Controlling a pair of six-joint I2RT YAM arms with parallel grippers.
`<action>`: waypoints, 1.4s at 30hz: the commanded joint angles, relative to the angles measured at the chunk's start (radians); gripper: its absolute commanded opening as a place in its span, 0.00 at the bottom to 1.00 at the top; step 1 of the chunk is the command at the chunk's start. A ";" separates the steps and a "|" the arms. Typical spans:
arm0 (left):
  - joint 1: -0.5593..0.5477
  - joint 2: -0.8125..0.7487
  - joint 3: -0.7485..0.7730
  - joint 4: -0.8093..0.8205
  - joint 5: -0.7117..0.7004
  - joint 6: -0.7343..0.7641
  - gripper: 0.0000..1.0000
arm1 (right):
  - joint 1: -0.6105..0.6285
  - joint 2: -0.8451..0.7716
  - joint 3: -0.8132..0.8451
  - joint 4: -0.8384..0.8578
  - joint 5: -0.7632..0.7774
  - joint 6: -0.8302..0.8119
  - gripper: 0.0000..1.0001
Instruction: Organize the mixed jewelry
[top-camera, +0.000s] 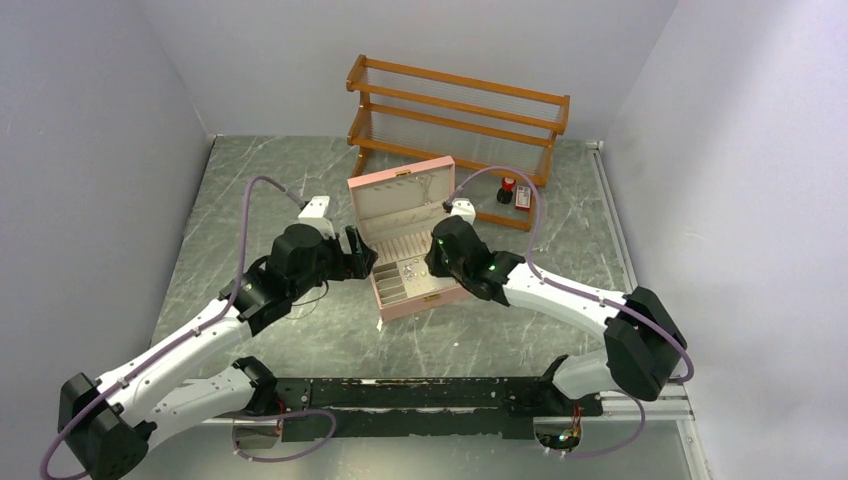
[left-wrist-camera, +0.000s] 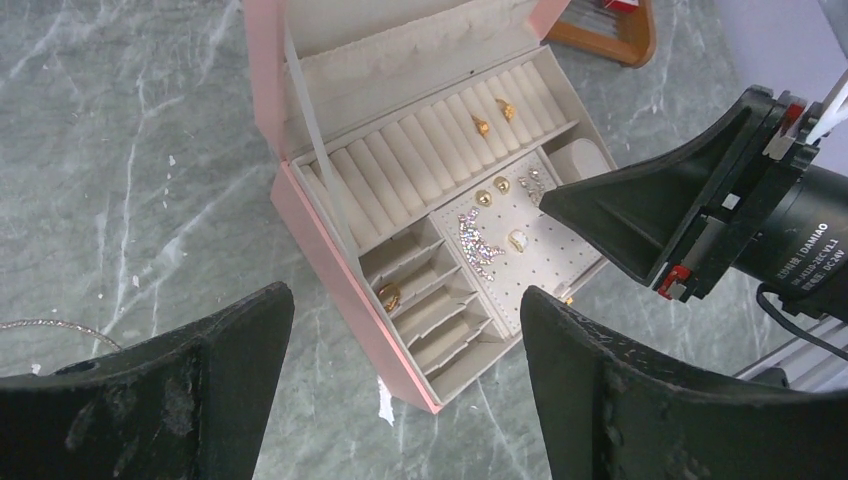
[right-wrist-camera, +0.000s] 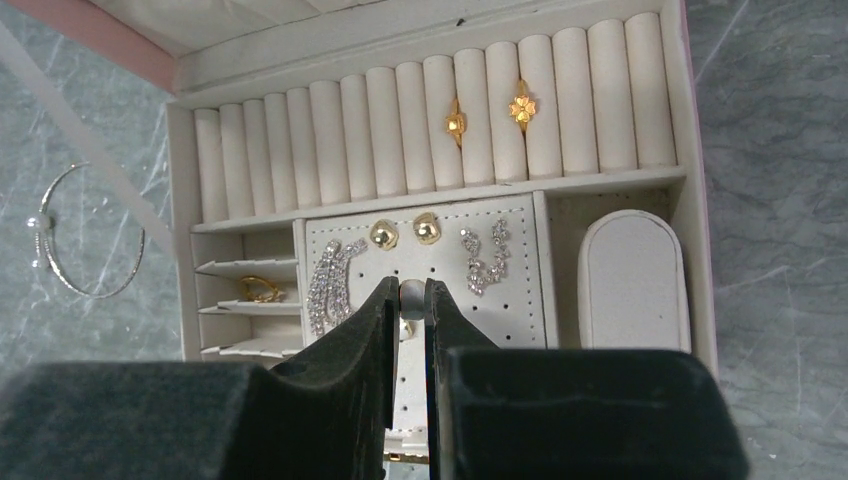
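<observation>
On the desk (top-camera: 250, 190), in the top view, can see the pink box (top-camera: 425, 304) standing open, lid up. Can see also the left tool (top-camera: 362, 256) just beside its left wall and the right tool (top-camera: 432, 262) over its right half; cannot judge the jaws from so far. Through the left wrist camera, shows the left tool spread wide, nothing between its jaws. Shows also gold rings (left-wrist-camera: 481, 125) pushed between the ring rolls (left-wrist-camera: 400, 150), a third gold ring (left-wrist-camera: 389, 294) in a side slot, gold studs (left-wrist-camera: 483, 197) and sparkling earrings (left-wrist-camera: 470, 240) on the dotted pad (left-wrist-camera: 545, 265), and a piece of the silvery chain loop (left-wrist-camera: 50, 325) on the desk left of the box, apart from it. Through the right wrist camera, shows the right tool narrow, with a pale stud (right-wrist-camera: 411, 293) exactly in the slit between the tips; cannot tell if pinched or only lying on the pad below. Probably busy with seating this stud, the chain not yet sorted. Could drop the stud by opening too high, letting it bounce into a wrong slot. Could bend its post or shove the light box by pressing beside a hole. Could hook the sparkling earrings, just beside, when lifting. Could also tangle the thin chain when pinching it from the marble.
</observation>
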 joint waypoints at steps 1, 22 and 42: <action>-0.004 0.031 0.022 0.058 -0.021 0.042 0.88 | 0.004 0.037 0.040 -0.026 0.039 -0.006 0.09; -0.002 0.073 -0.001 0.093 0.017 0.025 0.88 | 0.004 0.059 0.036 -0.023 0.013 -0.016 0.08; -0.003 0.065 -0.005 0.082 0.016 0.015 0.87 | 0.004 0.040 -0.006 -0.004 0.014 -0.022 0.08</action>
